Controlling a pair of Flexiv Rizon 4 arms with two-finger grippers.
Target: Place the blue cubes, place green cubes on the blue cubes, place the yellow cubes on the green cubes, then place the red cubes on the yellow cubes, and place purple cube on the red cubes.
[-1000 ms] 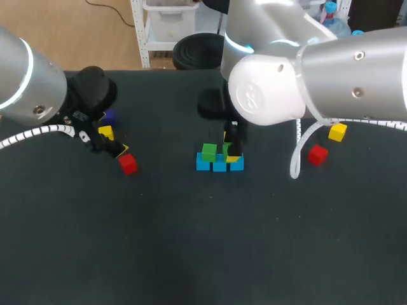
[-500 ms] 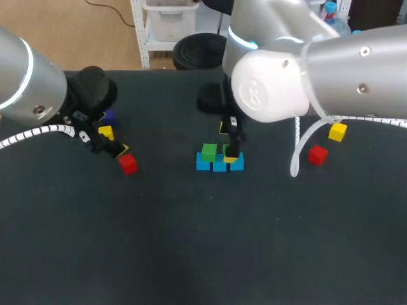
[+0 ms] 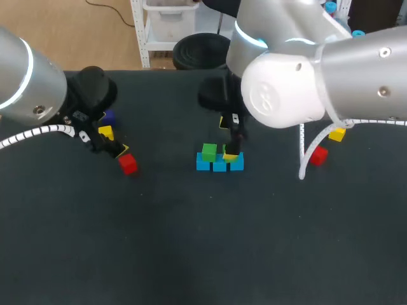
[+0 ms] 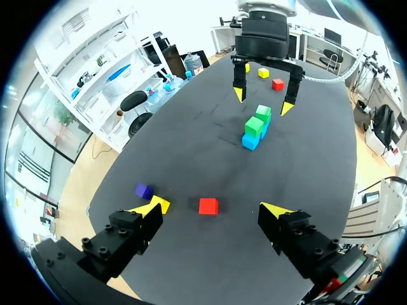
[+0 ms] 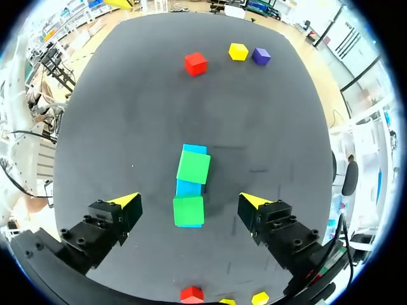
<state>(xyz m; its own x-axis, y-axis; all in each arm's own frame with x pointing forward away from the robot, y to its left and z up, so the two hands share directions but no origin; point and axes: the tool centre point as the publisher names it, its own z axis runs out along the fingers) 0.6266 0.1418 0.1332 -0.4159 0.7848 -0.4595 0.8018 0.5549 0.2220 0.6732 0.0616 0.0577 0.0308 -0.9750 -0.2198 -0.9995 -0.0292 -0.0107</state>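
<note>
L arm [image 3: 30, 81]: I have it in from the left side, wrist angled down and inward | L gripper [image 4: 213, 208]: fingers spread wide, yellow tips forward | R arm [image 3: 331, 70]: in from the right, reaching to the middle | R gripper [image 5: 189, 201]: pointing straight down, fingers spread wide, held aloft

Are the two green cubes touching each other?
Apart. The right wrist view shows a strip of blue cube between the nearer green cube and the farther green cube.

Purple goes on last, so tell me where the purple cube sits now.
In the head view the purple cube sits far left, just behind a yellow cube.
</note>
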